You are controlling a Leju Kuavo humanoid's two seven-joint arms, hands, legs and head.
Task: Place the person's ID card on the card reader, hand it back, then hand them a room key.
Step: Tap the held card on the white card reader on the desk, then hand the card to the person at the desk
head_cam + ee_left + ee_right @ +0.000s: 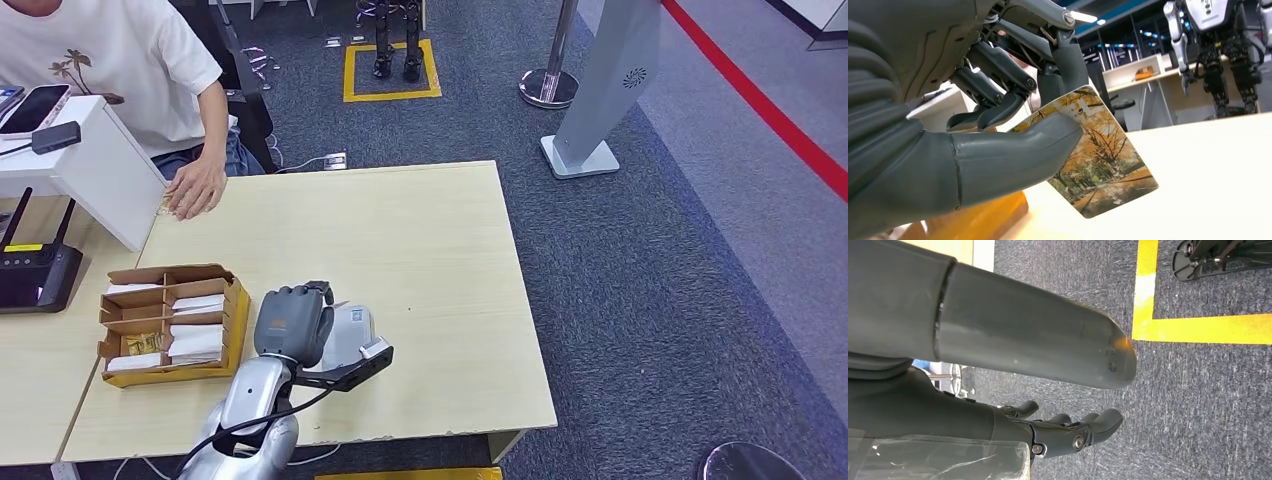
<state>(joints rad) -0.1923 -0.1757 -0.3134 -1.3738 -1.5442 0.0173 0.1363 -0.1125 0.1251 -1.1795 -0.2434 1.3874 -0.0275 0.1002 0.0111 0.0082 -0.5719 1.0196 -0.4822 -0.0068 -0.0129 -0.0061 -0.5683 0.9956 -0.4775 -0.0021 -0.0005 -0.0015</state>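
Room key card [1098, 155], printed with autumn trees, is being pinched between the left hand's [293, 322] thumb and dark fingers [998, 107], tilted just above the counter [420, 250]. In the head view the left hand is hovering over the near part of the counter, just beside a white card reader [350, 330] and right of a cardboard tray [170, 322] that is holding white sleeves in compartments. Right hand [1068, 432] is hanging over grey carpet near yellow floor tape [1198, 327], fingers loosely curled and apart, gripping nothing. Further off, a person in a white shirt is resting a hand [196, 188] on the counter's far left corner. A black router [35, 275] is sitting on the adjoining desk to the left. Beyond the counter a grey stand [600, 90] is standing on the carpet.
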